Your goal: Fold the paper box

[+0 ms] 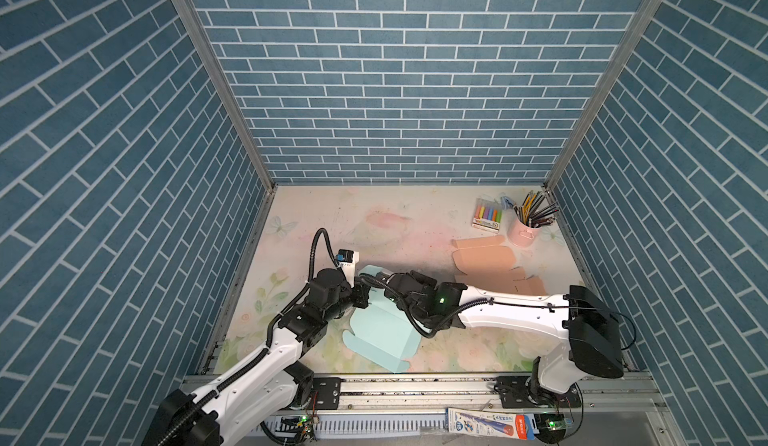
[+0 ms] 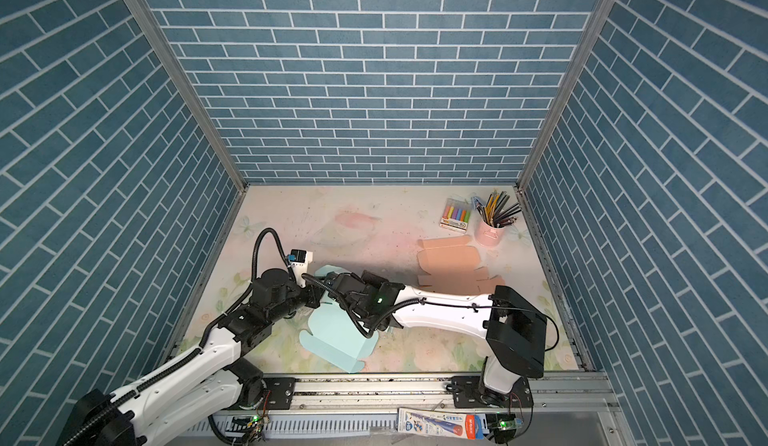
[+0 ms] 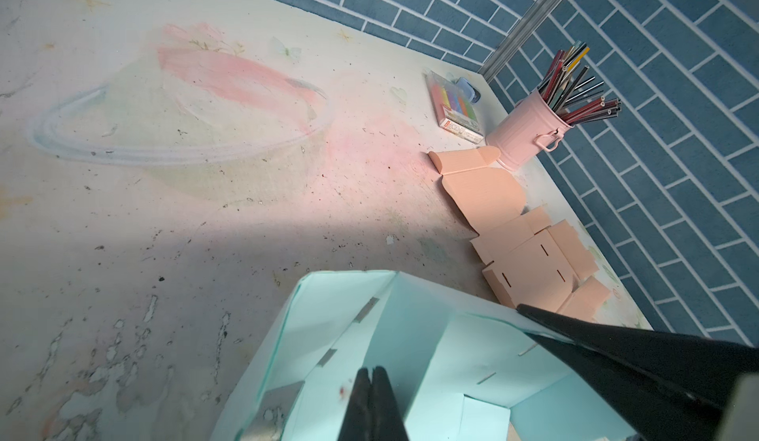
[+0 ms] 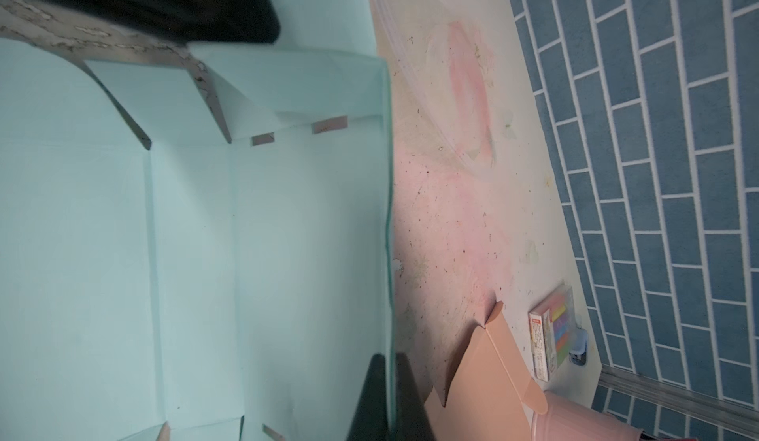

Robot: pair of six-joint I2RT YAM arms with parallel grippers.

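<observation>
So the mint paper box (image 1: 380, 336) is parked on the near half of the table (image 1: 332, 224), a bit left of centre, half folded with some walls stood up. The left gripper (image 3: 371, 371) is clamped tight at its left edge, seemingly on a flap, and the right gripper (image 4: 388, 363) is pinched closed over a raised wall at its far end. Further back on the right a flat peach box blank (image 1: 484, 257) is laid out, and a marker pack (image 1: 487, 215) is tucked beside a pink pencil cup (image 1: 524, 232) in the far right corner.
</observation>
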